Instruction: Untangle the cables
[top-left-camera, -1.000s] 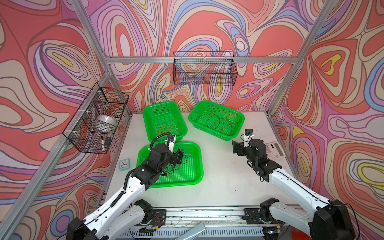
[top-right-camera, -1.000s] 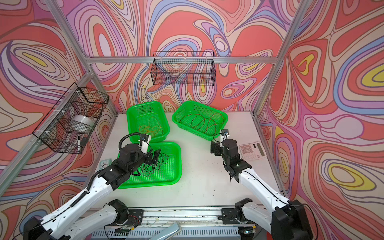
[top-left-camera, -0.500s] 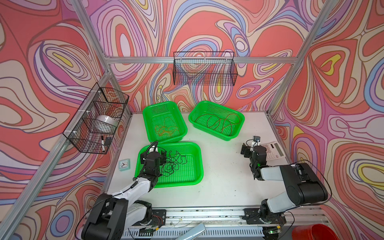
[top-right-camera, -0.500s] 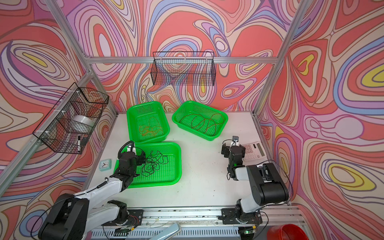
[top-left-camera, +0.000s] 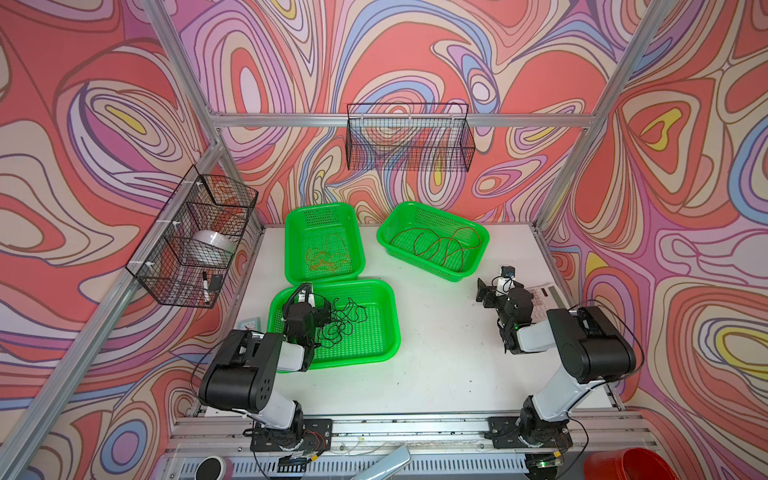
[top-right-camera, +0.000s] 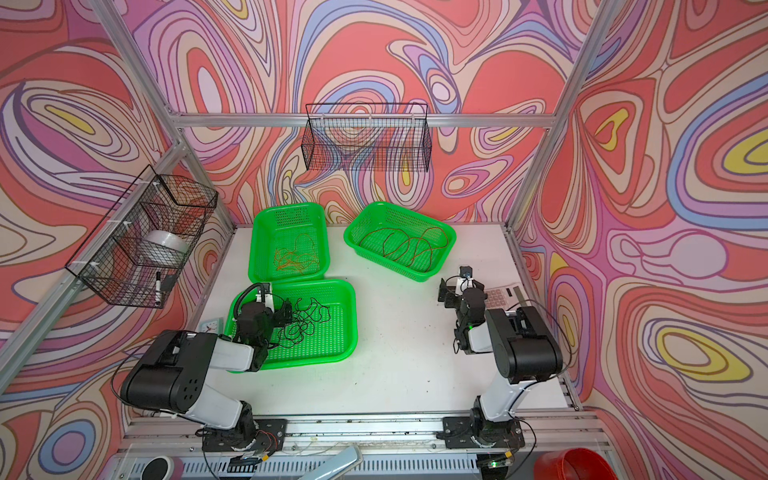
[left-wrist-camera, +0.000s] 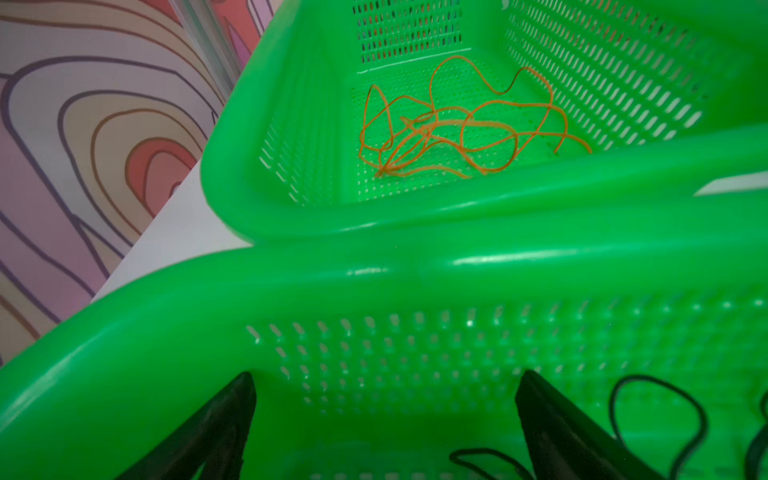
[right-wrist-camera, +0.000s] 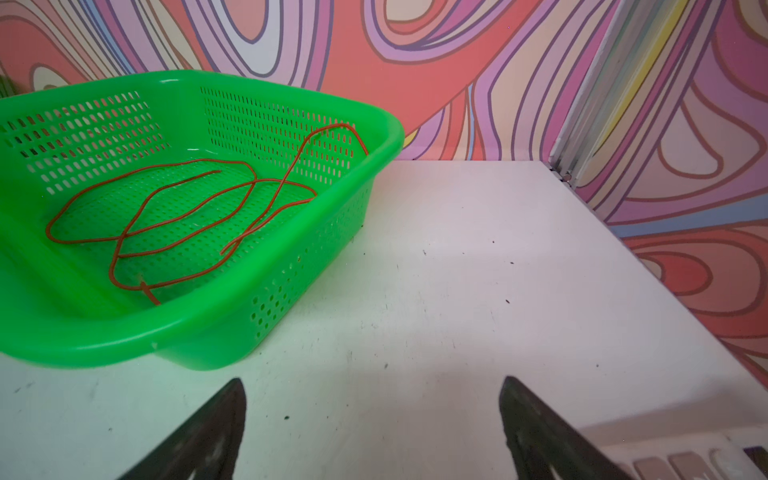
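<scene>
Loops of black cable (top-left-camera: 341, 322) lie bunched around the middle of the near basket (top-left-camera: 374, 345), a green plastic one at the front of the desk (top-left-camera: 436, 353). The left end effector (top-left-camera: 318, 309) sits low inside this basket, near its far left corner. Its jaws are spread wide with nothing between them. In the left wrist view its dark fingers (left-wrist-camera: 220, 428) point at the basket's perforated wall. A strand of black cable runs just beside the base of one finger, and I cannot tell whether they touch.

The orange cable (top-left-camera: 328, 258) lies in a small tangled heap on the floor of the back left basket (top-left-camera: 323, 215). That basket's near rim meets the far rim of the near basket. The red-brown cable (top-left-camera: 440, 245) lies in wide, loose loops in the back right basket (top-left-camera: 432, 216), which stands apart from the other two and is turned at an angle. In the right wrist view one loop climbs the basket's wall up to the rim.

The right end effector (top-left-camera: 494, 291) is over bare desk on the right side, in front of the back right basket and just beside a calculator (top-left-camera: 544, 296). Its jaws are also spread wide and hold nothing. A small clock (top-left-camera: 249, 324) lies on the desk just left of the near basket.
</scene>
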